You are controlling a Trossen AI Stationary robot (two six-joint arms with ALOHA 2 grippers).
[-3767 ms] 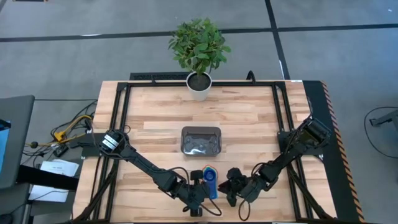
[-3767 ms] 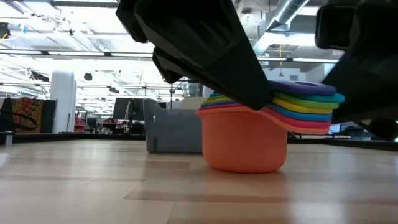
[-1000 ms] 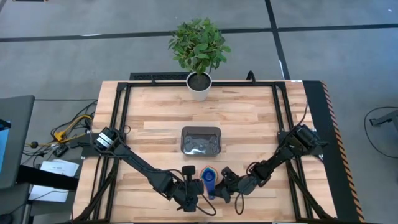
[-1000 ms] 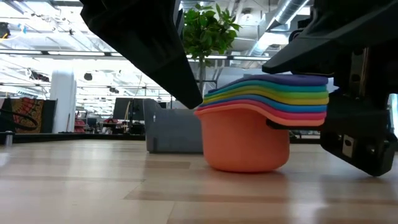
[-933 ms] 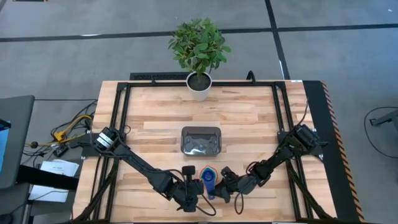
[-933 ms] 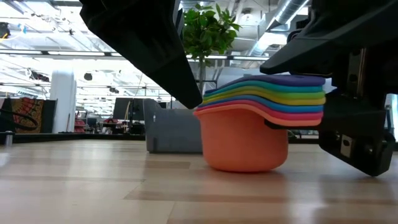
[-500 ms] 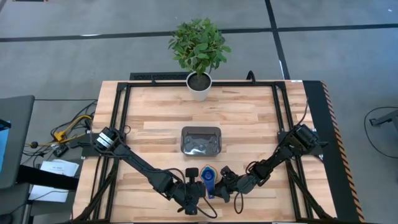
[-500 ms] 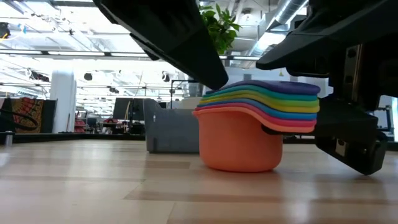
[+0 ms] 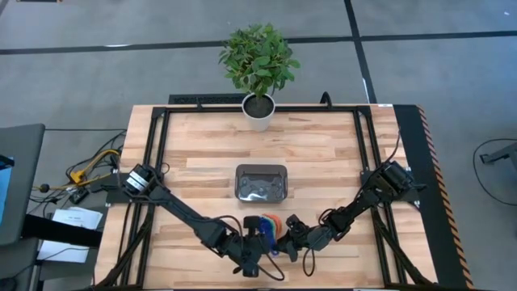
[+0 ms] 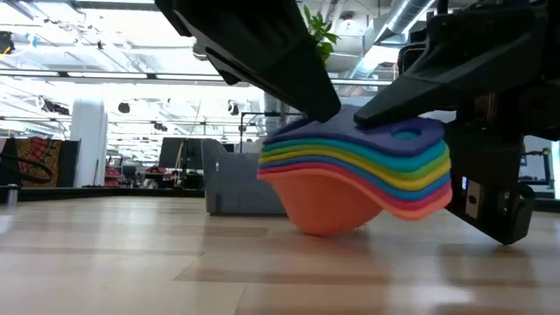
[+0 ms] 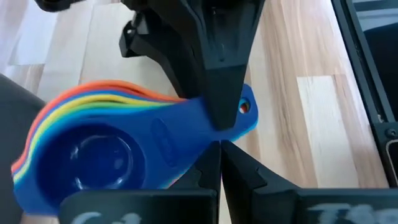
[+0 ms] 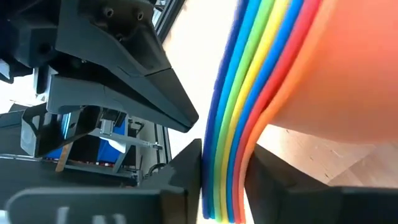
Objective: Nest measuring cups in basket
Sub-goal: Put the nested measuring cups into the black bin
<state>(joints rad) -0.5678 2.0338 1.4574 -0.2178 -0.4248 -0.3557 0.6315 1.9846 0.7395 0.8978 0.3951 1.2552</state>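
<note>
Your nested measuring cups sit tipped on the table in front of the basket, well apart from it, with the right gripper clamped on the stacked handles. Keep that clamp square across all the handles before lifting toward the basket, or the stack may fan apart. The left gripper, fingers together, hangs just beside the bowls; ease it clear.

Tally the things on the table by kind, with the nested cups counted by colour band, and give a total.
Measuring cups, nested in one tilted stack, by bands in the low view: 7 (dark blue, light blue, green, yellow, blue, red, and the large orange bowl)
Basket: 1
Potted plant: 1
Total: 9
</note>
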